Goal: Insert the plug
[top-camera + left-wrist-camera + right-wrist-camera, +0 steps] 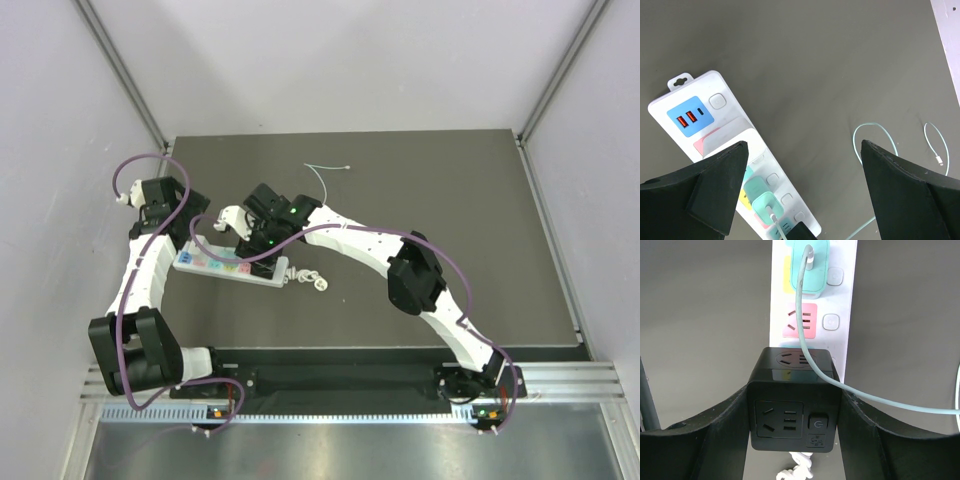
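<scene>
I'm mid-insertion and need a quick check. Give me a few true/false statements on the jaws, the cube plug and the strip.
1. The right jaws are shut on the black cube plug. True.
2. The left jaws clamp the power strip. False: they stand wide open, clamping nothing.
3. The pink socket next to the cube is free. True.
4. The mint charger lies unplugged beside the strip. False: it sits plugged into the strip.

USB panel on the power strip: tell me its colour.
The USB panel is blue, with two orange ports; left wrist view shows it best.
</scene>
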